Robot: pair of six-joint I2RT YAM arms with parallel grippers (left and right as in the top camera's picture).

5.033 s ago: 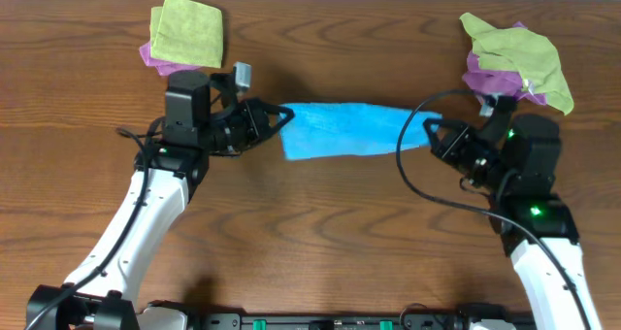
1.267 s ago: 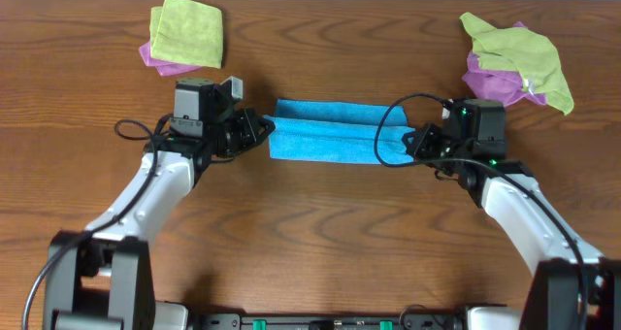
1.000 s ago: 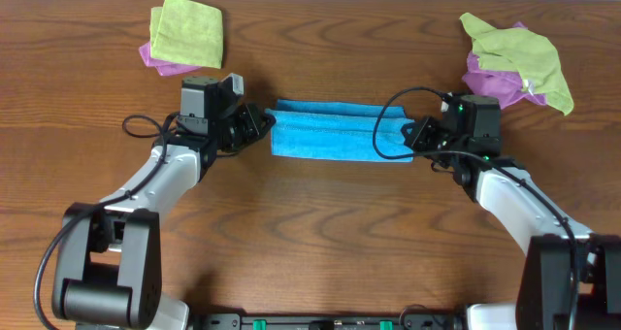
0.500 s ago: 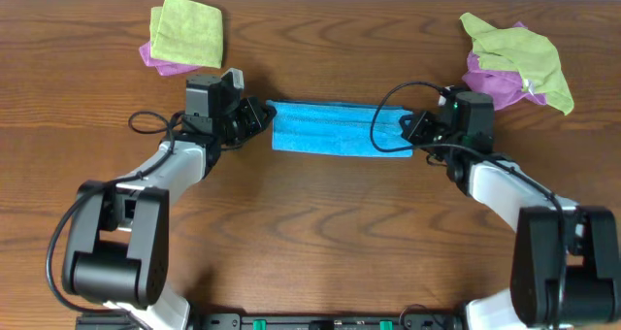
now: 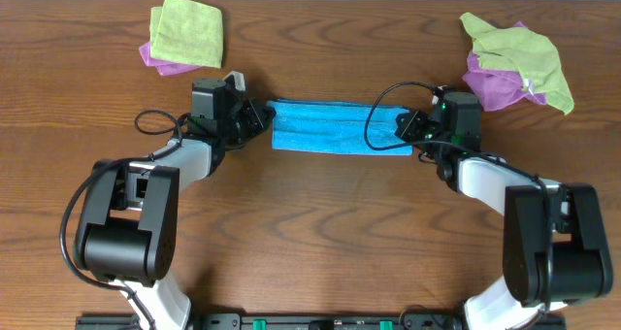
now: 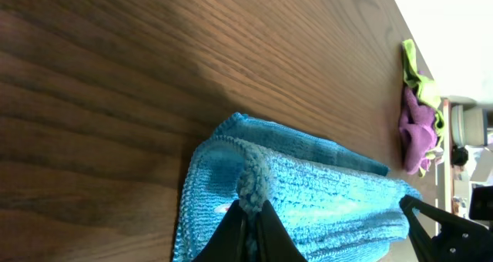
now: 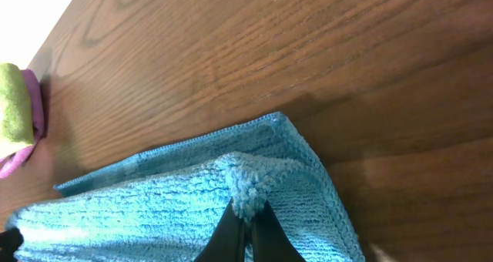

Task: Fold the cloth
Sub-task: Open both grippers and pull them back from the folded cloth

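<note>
A blue cloth (image 5: 335, 128) lies as a long folded strip across the middle of the wooden table. My left gripper (image 5: 264, 116) is shut on a pinch of the cloth's left end (image 6: 250, 186). My right gripper (image 5: 408, 128) is shut on a pinch of the cloth's right end (image 7: 248, 186). Both pinched corners sit on top of the lower layer of the blue cloth, whose edge shows beyond the fingers in each wrist view.
A neat green and purple cloth stack (image 5: 182, 34) lies at the back left. A rumpled green and purple cloth pile (image 5: 514, 56) lies at the back right, also seen in the left wrist view (image 6: 420, 108). A black cable (image 5: 380, 116) loops over the cloth's right part.
Both grippers have carried the cloth's pinched corners down toward the table. The cloth went from a loose, slanted strip to a narrower, straighter folded strip set further back.
</note>
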